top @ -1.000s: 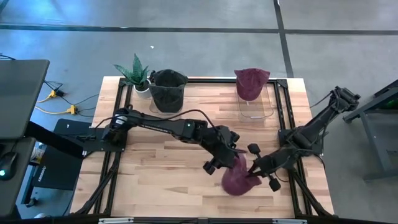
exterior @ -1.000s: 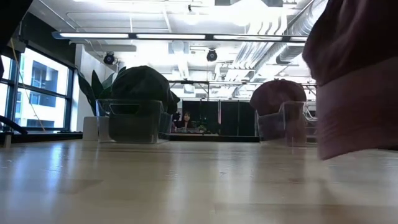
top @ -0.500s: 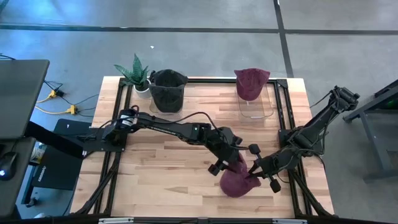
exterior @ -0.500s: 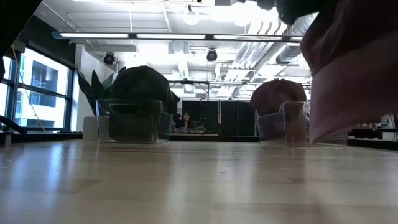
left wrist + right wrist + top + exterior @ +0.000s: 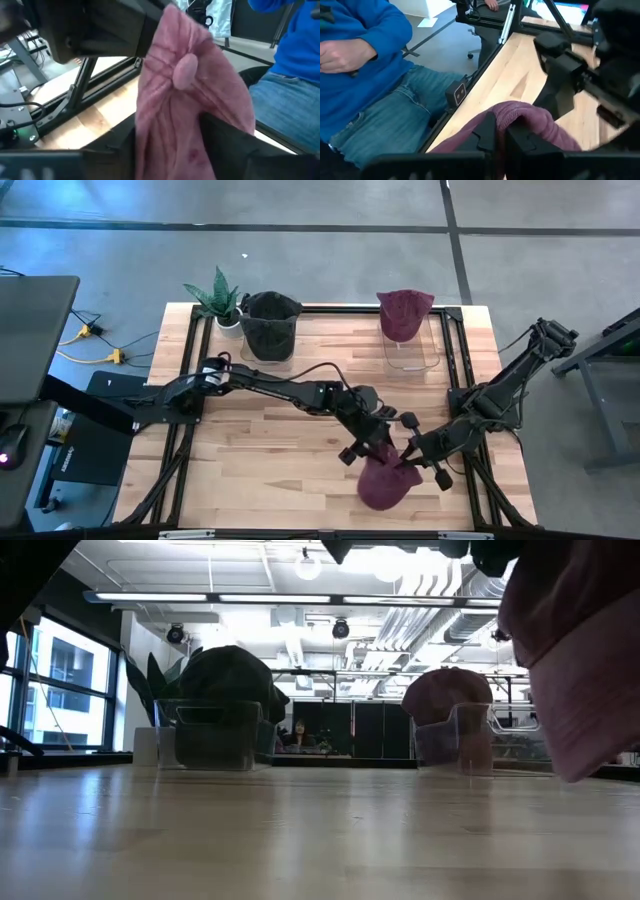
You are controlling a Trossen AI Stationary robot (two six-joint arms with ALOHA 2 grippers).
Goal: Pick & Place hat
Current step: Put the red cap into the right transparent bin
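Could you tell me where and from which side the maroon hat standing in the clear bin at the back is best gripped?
Probably its crown, from straight above: the maroon hat stands in the clear bin, whose walls cover its lower part, and only the rounded top rises above the rim.

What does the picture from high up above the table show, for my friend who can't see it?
Seen from straight above, two dark robot arms meet near the front of a wooden table, the left pincer closing on one maroon hat that the right pincer is gripping. At the far edge stand a potted plant, a black hat in a clear bin and another maroon hat in a clear bin.
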